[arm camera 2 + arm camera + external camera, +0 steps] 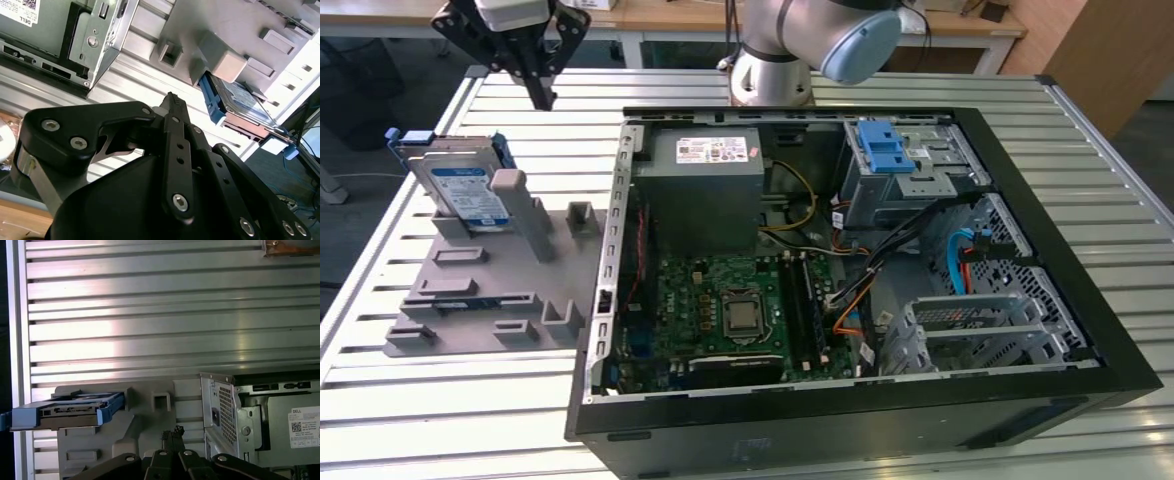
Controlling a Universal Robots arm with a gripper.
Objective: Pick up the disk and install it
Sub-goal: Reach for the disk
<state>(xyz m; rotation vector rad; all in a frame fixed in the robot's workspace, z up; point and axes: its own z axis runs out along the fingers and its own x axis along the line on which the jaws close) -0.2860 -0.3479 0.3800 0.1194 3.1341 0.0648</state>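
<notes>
A table [454, 420] carries two things side by side — a holder [480, 300] toward the exterior view's left, a computer case [854, 415] toward its right. The disk [464, 190] stands tilted in the holder's far end. The gripper [540, 98] hangs above the table beyond the disk, apart from it. Inside the case, a power supply [707, 190] sits at the far side, a circuit board [734, 310] in front of it. The arm's base [770, 85] stands behind the case.

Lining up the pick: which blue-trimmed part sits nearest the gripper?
The disk propped on the grey stand, outside the case; the blue latch bracket is inside it, farther from the gripper.
</notes>
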